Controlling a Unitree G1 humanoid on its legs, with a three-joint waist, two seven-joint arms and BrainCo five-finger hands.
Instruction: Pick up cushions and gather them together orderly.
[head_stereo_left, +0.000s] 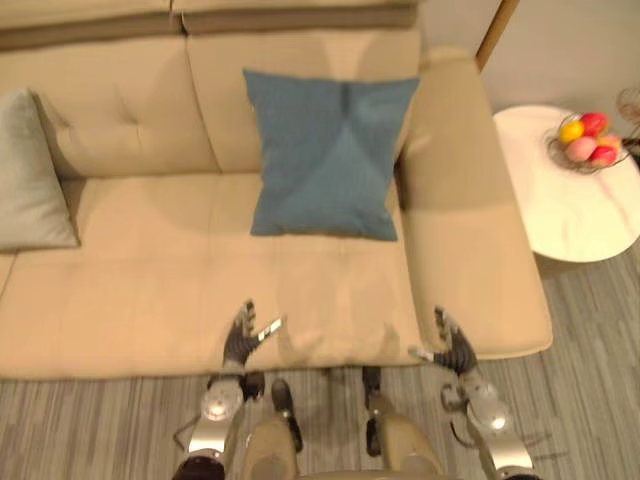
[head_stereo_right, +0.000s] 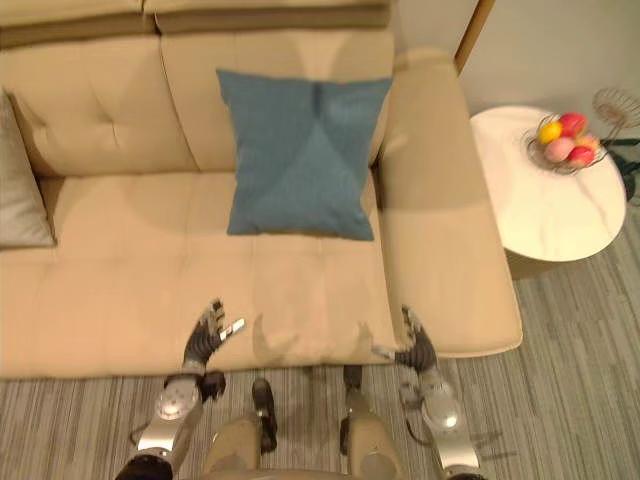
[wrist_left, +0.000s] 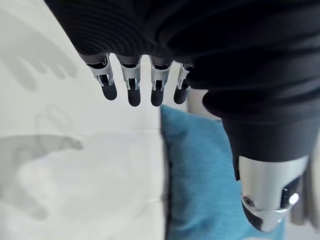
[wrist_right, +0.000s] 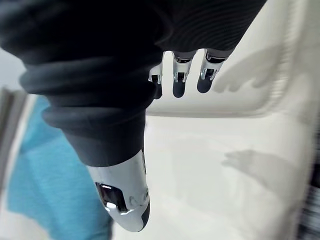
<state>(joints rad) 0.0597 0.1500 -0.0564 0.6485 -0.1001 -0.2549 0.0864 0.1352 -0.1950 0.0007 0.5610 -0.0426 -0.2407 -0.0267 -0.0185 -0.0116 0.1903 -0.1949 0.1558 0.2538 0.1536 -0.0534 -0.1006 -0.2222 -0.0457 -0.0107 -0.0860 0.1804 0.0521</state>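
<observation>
The blue cushion (head_stereo_left: 325, 155) is leaning against the sofa (head_stereo_left: 150, 290) backrest, right of centre, just beside the right armrest. The grey cushion (head_stereo_left: 30, 175) is sitting well apart from it at the far left. The left hand (head_stereo_left: 240, 340) is hovering over the near edge of the seat, fingers straight and spread wide, holding nothing. The right hand (head_stereo_left: 455, 350) is hanging by the near end of the right armrest, fingers loose too, carrying nothing. A fruit basket (head_stereo_left: 588, 140) is resting on the round side table (head_stereo_left: 570, 215) at the right.
</observation>
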